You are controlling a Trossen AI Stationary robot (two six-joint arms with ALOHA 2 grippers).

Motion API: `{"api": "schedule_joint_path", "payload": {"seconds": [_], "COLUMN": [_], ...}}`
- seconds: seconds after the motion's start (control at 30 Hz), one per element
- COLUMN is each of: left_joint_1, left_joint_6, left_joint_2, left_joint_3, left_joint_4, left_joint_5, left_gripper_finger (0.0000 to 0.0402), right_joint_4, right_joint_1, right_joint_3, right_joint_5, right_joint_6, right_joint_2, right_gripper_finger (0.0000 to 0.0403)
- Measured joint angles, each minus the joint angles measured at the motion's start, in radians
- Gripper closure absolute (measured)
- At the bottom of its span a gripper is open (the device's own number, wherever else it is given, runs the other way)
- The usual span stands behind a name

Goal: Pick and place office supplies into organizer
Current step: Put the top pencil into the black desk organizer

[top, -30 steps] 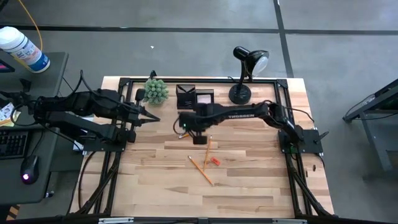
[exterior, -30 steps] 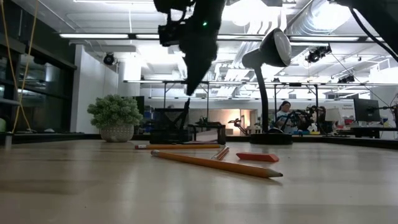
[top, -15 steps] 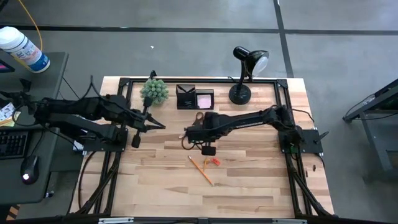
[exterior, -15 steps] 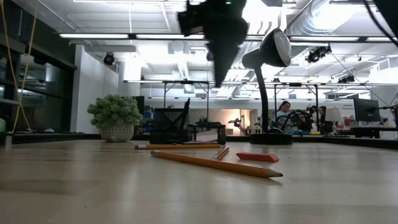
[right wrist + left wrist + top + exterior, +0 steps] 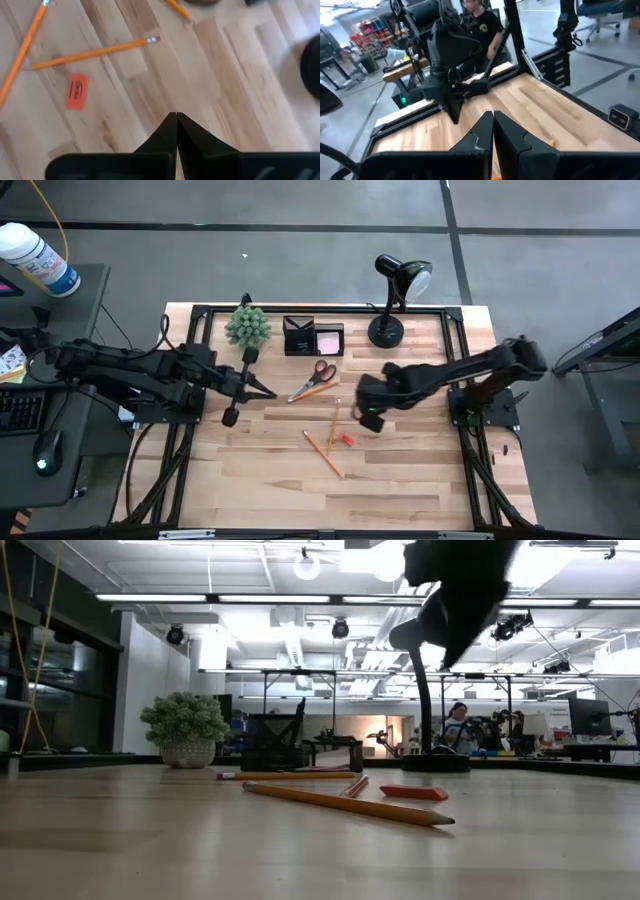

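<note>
Both grippers closed and empty above the table, supplies still loose.

Right gripper (image 5: 366, 416), jaws pressed together, hovers just beside the flat red eraser (image 5: 345, 439) and thin orange pencils (image 5: 323, 452), which lie diagonally. Left gripper (image 5: 268, 393), likewise closed, points at the red-handled scissors (image 5: 313, 377). The boxy black organizer (image 5: 300, 336) stands near the table's far edge.

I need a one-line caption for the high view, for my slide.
Both end effectors, left and right, shut and empty above the table; scissors, pencils, eraser outside the organizer.
</note>
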Motion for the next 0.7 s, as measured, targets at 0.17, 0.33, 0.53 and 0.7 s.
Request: {"api": "schedule_joint_path", "payload": {"seconds": [0.17,0.33,0.53,0.7], "left_joint_1": [0.001,0.001,0.001,0.001], "left_joint_6": [0.003,-0.037,-0.197,-0.29], "left_joint_2": [0.003,0.049,0.134,0.203], "left_joint_3": [-0.001,-0.002,-0.002,-0.002], "left_joint_4": [-0.006,-0.003,-0.004,-0.004], "left_joint_5": [-0.097,-0.218,-0.33,-0.379], "left_gripper_finger": [0.0399,0.0399,0.0399,0.0399], "right_joint_4": [0.041,0.109,0.234,0.333], "right_joint_1": [0.034,0.063,0.091,0.113], "right_joint_3": [-0.156,-0.307,-0.476,-0.596], "right_joint_5": [0.002,0.014,0.027,0.025], "right_joint_6": [0.067,0.101,0.107,0.074], "right_joint_2": [-0.153,-0.285,-0.415,-0.502], "right_gripper_finger": [0.0397,0.0401,0.0399,0.0399]}}
